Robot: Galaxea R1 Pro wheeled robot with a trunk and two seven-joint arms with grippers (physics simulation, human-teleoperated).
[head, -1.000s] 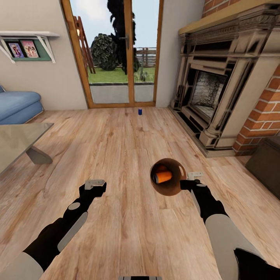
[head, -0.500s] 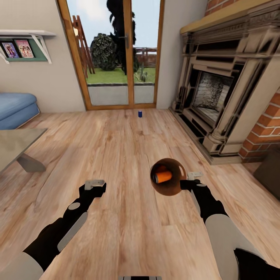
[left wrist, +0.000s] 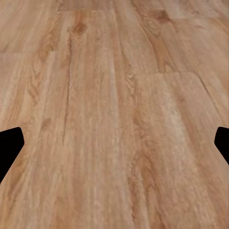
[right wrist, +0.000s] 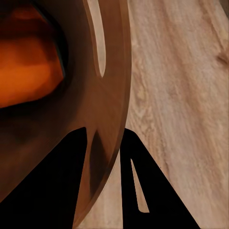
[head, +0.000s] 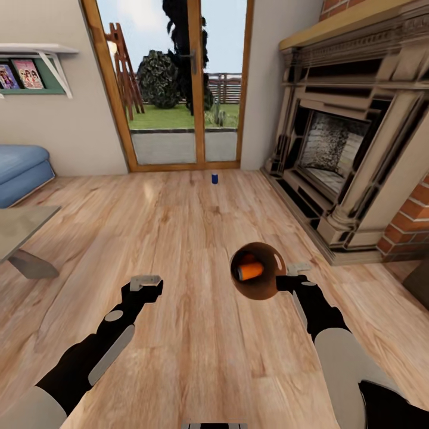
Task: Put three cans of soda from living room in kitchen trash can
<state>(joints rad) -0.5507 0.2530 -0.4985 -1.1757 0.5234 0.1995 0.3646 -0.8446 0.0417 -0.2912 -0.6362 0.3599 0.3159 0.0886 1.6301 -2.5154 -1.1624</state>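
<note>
The right gripper (head: 285, 281) pinches the rim of the trash can (head: 258, 281), carried above the wood floor (head: 196, 226), with orange soda cans (head: 248, 270) lying inside. The left gripper (head: 147, 287) hangs spread and empty. Far ahead of both grippers, a blue can (head: 214, 178) stands near the glass door (head: 173, 83).

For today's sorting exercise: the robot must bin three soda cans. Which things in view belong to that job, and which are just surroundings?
Belongs to the job:
- trash can, gripped at its rim by the right gripper
- orange soda cans inside it
- blue soda can on the floor by the glass door

Just surroundings:
- fireplace
- blue sofa
- glass-topped table
- wall shelf
</note>
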